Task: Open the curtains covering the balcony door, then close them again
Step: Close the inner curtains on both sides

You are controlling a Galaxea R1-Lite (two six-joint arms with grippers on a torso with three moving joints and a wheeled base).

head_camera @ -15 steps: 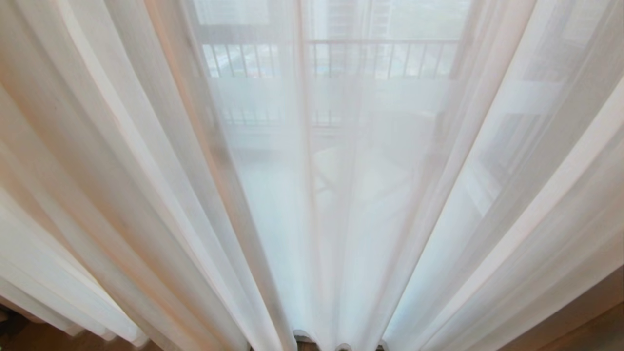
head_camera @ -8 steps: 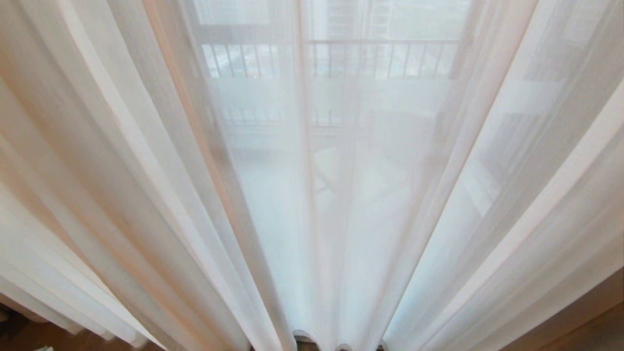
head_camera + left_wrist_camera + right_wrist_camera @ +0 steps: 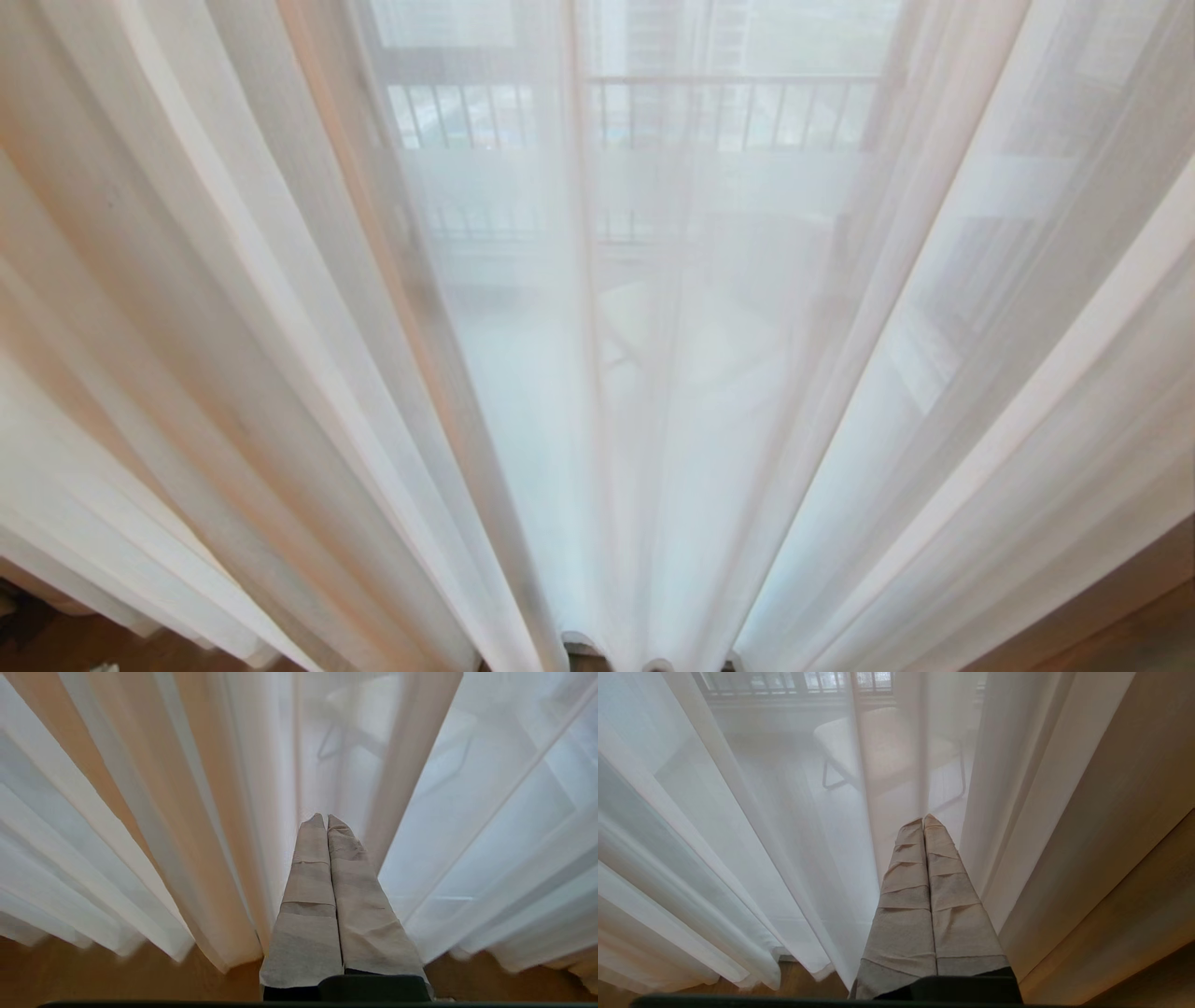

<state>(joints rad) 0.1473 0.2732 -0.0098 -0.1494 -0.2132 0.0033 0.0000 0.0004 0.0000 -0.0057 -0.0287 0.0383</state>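
No lettering, label, brand mark or number can be read anywhere on the thin translucent white sheer curtains or on anything behind them.

- Left gripper: two long fingers tapering to blunt tips, wrapped in overlapping bands of wrinkled grey-beige tape.
- Below that tape, a black base shows.
- Right gripper: the same tapered pair, with creased tape seams crossing each finger.
- Its base, nearest the wrist camera, is black too.
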